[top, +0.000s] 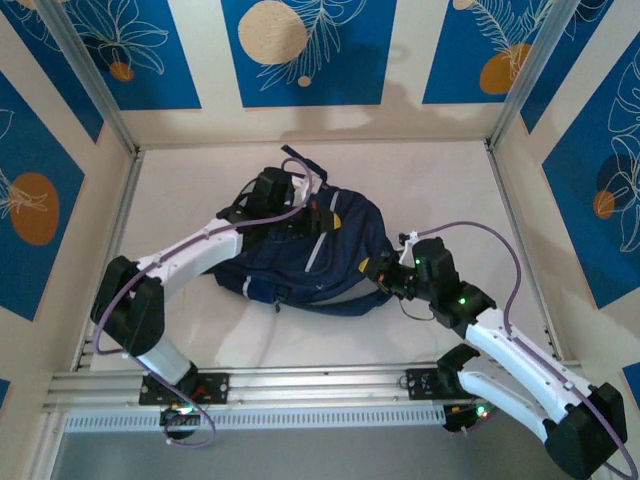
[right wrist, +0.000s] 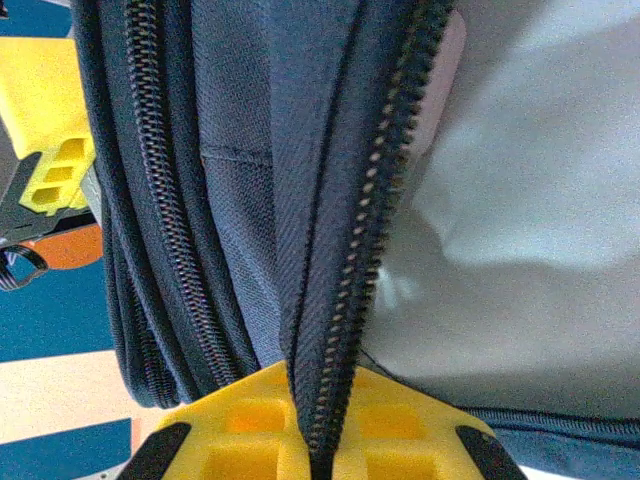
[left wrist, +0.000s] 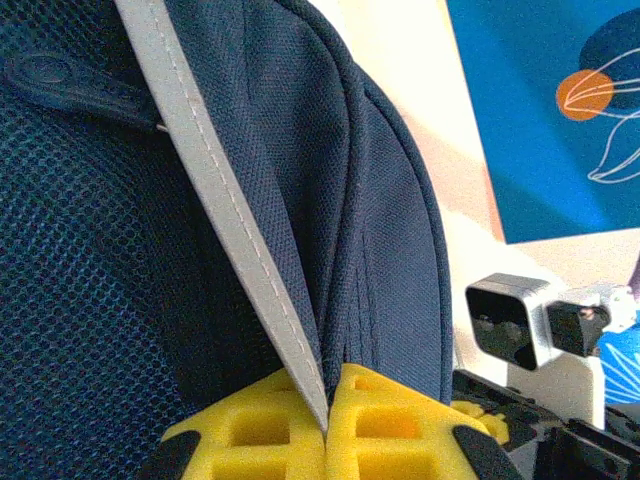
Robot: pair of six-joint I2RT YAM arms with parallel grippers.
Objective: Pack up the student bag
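student bag [top: 305, 262]: laid flat near the middle of the white table [top: 450, 180], between the two arms; navy fabric and grey-white stripes are seen from above.
left gripper [top: 316, 222]: lowered onto the far upper part of the bag; in the left wrist view its yellow pads [left wrist: 250, 430] are pressed together on a grey-white reflective stripe [left wrist: 215, 190] and the navy fabric beside it.
right gripper [top: 380, 269]: set against the right edge of the bag; in the right wrist view its own yellow pads are clamped on a strip of zipper tape [right wrist: 345, 300], whose teeth run down between them.
pale grey surface [right wrist: 520, 250]: seen right of the gripped zipper, softly creased; whether it is lining or table cannot be told.
mesh panel [left wrist: 80, 300]: dark blue, seen left of the stripe.
surroundings: cream walls are covered with blue leaf-pattern panels [top: 300, 50]; an aluminium rail [top: 320, 385] is fixed along the near edge, and both arm bases are mounted on it.
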